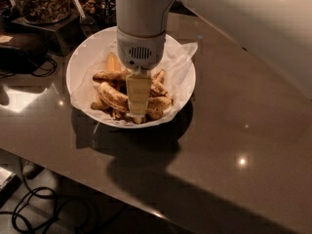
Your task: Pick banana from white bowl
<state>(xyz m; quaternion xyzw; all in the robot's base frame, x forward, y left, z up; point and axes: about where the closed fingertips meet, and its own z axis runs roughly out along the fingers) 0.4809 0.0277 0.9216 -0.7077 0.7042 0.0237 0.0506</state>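
The white bowl [83, 57], lined with crinkled white paper, sits on the dark table and holds several overripe bananas. The banana [112, 96], thick, curved and brown-speckled, lies at the front left of the pile. A thinner, darker banana [108, 75] lies behind it, and a small yellow-orange one [113, 61] at the back. My gripper [138, 112] points straight down into the bowl, its tip low among the fruit just right of the banana. Its body hides the middle of the pile.
Glass jars of nuts [41, 1] stand on a dark stand at the back left, beside a black object [19, 50] with a cable. The table's front edge [73, 172] runs diagonally, with cables [34, 208] on the floor below. My white arm [253, 28] fills the upper right.
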